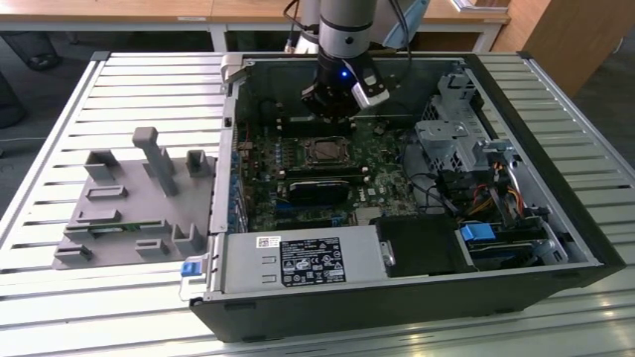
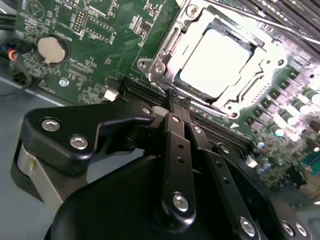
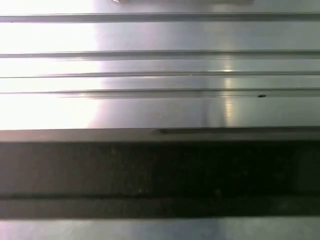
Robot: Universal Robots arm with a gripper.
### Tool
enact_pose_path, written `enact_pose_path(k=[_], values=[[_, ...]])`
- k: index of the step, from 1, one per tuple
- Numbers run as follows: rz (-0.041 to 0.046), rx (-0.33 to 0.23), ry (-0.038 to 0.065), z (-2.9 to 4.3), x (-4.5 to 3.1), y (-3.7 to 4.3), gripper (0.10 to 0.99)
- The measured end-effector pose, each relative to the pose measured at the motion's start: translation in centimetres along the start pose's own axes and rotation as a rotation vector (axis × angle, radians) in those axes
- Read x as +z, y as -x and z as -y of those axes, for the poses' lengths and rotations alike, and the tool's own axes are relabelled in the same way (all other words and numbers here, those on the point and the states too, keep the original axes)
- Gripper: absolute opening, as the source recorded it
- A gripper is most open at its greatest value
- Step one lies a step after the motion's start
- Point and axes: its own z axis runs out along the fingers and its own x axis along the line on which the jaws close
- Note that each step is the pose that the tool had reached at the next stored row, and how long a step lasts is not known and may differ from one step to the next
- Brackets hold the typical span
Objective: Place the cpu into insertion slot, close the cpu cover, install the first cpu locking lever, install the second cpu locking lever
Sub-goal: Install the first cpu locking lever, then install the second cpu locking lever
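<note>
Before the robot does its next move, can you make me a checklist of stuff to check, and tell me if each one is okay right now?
1. Is the cpu sitting in the insertion slot? Ok, its pale top lies inside the socket.
2. Is the cpu cover down over the chip? Ok, the silver frame lies around it.
3. Are the locking levers latched? Cannot tell; a thin rod runs past the frame's edge.
4. Is the gripper empty? Ok, the fingertips meet with nothing between them.
5. Is the gripper near the socket? Ok, it hangs just beside the frame over the green circuit board.
</note>
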Motion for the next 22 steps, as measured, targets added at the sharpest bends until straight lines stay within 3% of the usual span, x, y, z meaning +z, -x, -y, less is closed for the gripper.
enact_pose_path(k=[22], values=[[0.0001, 0.000, 0.000, 0.75, -0.04, 0.03, 0.106]])
